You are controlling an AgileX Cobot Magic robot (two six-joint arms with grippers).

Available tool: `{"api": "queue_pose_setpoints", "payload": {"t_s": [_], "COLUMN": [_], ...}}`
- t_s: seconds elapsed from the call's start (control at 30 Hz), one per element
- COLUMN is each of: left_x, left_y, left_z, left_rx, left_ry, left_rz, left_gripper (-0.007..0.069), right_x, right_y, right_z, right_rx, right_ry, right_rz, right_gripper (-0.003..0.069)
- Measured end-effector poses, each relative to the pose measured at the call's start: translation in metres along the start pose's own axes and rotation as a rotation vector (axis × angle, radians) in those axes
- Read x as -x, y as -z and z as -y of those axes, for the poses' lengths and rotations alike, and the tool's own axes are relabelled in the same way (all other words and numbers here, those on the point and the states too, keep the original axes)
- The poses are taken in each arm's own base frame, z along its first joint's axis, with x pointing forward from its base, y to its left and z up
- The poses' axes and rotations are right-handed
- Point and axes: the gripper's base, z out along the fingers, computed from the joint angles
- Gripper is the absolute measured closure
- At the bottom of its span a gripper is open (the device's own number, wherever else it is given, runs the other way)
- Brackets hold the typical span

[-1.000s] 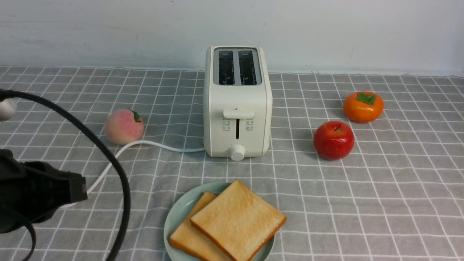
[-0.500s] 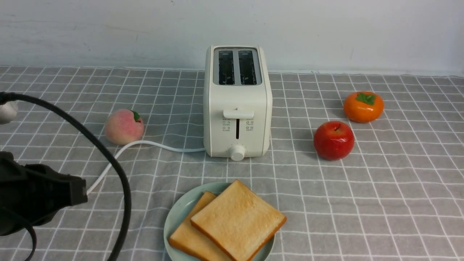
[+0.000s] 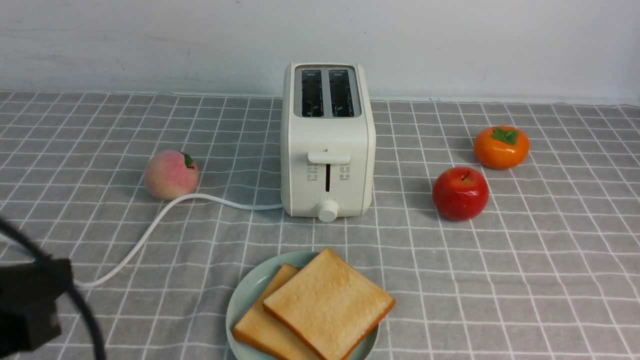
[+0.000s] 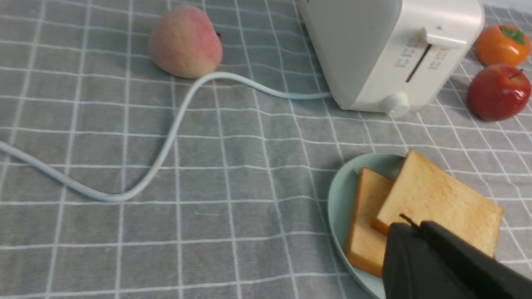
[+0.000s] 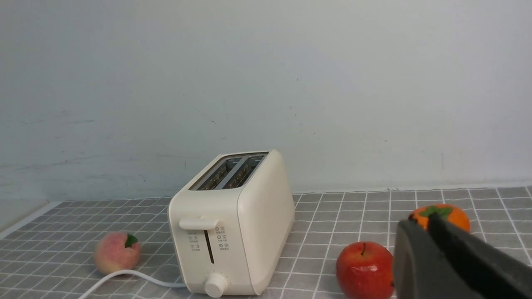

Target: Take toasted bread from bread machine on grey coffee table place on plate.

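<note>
Two slices of toasted bread lie overlapping on the plate (image 3: 243, 296) near the front edge of the grey coffee table (image 3: 500, 280): the upper slice (image 3: 327, 305) rests partly on the lower one (image 3: 257, 327). Behind them stands the bread machine (image 3: 327, 150), both of its slots showing no bread. My left gripper (image 4: 409, 227) hovers well to the left of the toasted bread (image 4: 440, 199), fingers together and holding nothing. My right gripper (image 5: 422, 220) is shut too, off to the right of the bread machine (image 5: 232, 224), and does not show in the front view.
A peach (image 3: 171, 175) sits left of the bread machine, whose white cord (image 3: 150, 230) curves toward the front left. A red apple (image 3: 460, 193) and an orange persimmon (image 3: 501, 146) lie to the right. My left arm (image 3: 27, 305) fills the front-left corner.
My left arm has drawn back and down toward the front-left corner, and its black cable loop has left most of the front view. Toast, plate and bread machine have not moved.
</note>
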Motion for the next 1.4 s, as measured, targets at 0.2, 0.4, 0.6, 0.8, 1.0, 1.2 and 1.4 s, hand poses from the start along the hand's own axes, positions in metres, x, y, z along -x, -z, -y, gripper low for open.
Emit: {"api": "queue_pose_setpoints", "payload": {"t_s": [0.2, 0.4, 0.6, 0.8, 1.0, 1.2, 1.4], "left_x": [-0.062, -0.114, -0.123, -0.121, -0.121, -0.121, -0.121], "left_y": [0.004, -0.003, -0.006, -0.006, -0.006, -0.006, -0.006], "left_z": [-0.035, -0.054, -0.057, -0.056, -0.056, -0.056, -0.056], "left_rx": [0.099, 0.126, 0.126, 0.110, 0.105, 0.104, 0.104], "left_ry": [0.044, 0.043, 0.043, 0.081, 0.094, 0.094, 0.095], "left_rz": [0.126, 0.152, 0.154, 0.174, 0.179, 0.179, 0.179], "left_gripper": [0.0613, 0.0609, 0.0608, 0.0606, 0.0601, 0.0593, 0.0587], "right_x": [0.000, 0.000, 0.000, 0.000, 0.000, 0.000, 0.000], "right_y": [0.000, 0.000, 0.000, 0.000, 0.000, 0.000, 0.000], "right_z": [0.000, 0.000, 0.000, 0.000, 0.000, 0.000, 0.000], "right_rx": [0.001, 0.001, 0.001, 0.002, 0.002, 0.002, 0.002], "right_ry": [0.000, 0.000, -0.001, -0.002, -0.002, -0.002, -0.002], "right_rz": [0.002, 0.002, 0.002, 0.003, 0.003, 0.003, 0.003], "right_gripper": [0.0610, 0.0601, 0.0595, 0.0587, 0.0579, 0.0571, 0.0564]}}
